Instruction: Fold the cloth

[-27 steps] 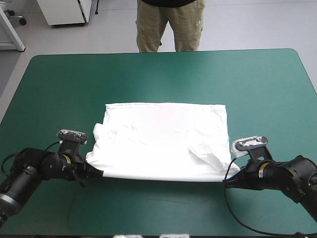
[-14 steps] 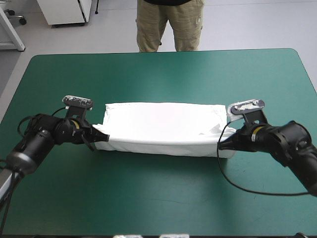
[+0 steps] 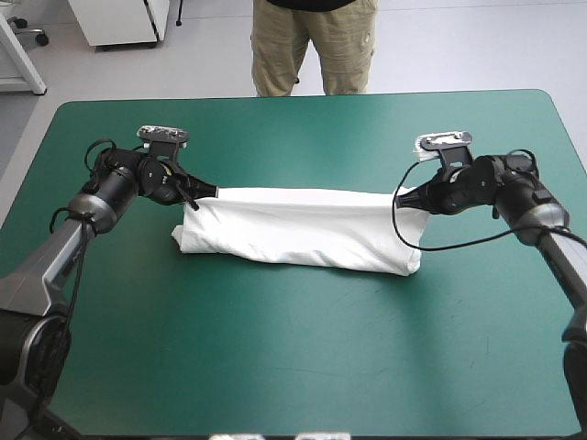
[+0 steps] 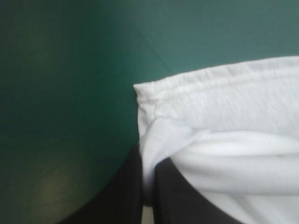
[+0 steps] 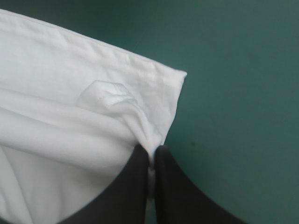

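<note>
The left gripper (image 3: pixel 200 193) and right gripper (image 3: pixel 415 198), each pinched tight on a corner, have carried the near hem of the T-shirt (image 3: pixel 303 234) across to its far edge; its near half is still held up, a long band across the middle of the table (image 3: pixel 275 367); letting go seems next.

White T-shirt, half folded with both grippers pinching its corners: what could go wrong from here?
1. The black-fingered left gripper and right gripper each clamp only a small bunched tuck of the white short-sleeved T-shirt; it may slip free.
2. The near half is still held up over the teal-green table cover, so releasing could leave edges misaligned.
</note>
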Controlling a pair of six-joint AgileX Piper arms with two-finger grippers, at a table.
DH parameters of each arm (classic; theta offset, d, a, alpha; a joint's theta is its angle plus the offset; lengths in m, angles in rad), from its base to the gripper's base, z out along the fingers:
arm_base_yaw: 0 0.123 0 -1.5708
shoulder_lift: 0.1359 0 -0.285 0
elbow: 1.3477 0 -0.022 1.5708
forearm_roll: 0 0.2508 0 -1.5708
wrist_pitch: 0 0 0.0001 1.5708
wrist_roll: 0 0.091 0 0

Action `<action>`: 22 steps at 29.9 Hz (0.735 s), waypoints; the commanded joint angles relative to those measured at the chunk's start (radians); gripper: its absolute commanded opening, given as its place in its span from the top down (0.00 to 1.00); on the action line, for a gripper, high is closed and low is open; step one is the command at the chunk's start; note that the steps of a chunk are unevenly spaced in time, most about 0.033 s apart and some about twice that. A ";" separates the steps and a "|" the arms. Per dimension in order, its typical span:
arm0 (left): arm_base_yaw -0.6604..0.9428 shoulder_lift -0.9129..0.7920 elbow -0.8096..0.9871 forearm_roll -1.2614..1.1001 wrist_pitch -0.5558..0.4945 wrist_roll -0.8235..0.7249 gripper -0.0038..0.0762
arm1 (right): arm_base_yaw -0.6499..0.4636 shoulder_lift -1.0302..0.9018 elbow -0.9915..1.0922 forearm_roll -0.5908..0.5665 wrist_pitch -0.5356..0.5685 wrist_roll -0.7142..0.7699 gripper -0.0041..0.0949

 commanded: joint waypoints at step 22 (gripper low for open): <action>-0.001 0.069 -0.204 -0.019 -0.024 0.060 0.09 | -0.011 0.066 -0.278 -0.155 0.045 0.081 0.41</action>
